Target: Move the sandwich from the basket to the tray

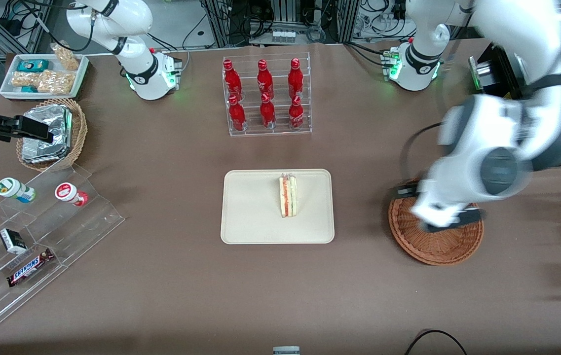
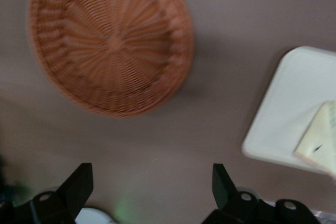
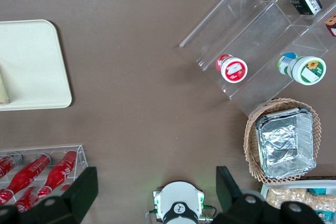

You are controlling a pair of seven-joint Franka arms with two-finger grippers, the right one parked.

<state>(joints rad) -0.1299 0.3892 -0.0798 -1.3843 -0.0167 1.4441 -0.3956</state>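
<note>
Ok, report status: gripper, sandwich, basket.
Gripper open, holding nothing, above the table by the basket. Sandwich on the tray. Basket holds nothing. Nothing in the way.

A white-bread sandwich [image 1: 288,196] layered red and green is seen on the cream-beige tray [image 1: 250,207], the woven basket [image 1: 435,241] is reddish-brown, and the gripper [image 2: 152,187] fingers are black, spread apart above the brown table [image 1: 162,162].

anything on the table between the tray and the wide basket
No, just bare brown tabletop between the tray and the basket, clear in the front view. The gripper, jaws open and empty, hangs above the basket.
</note>
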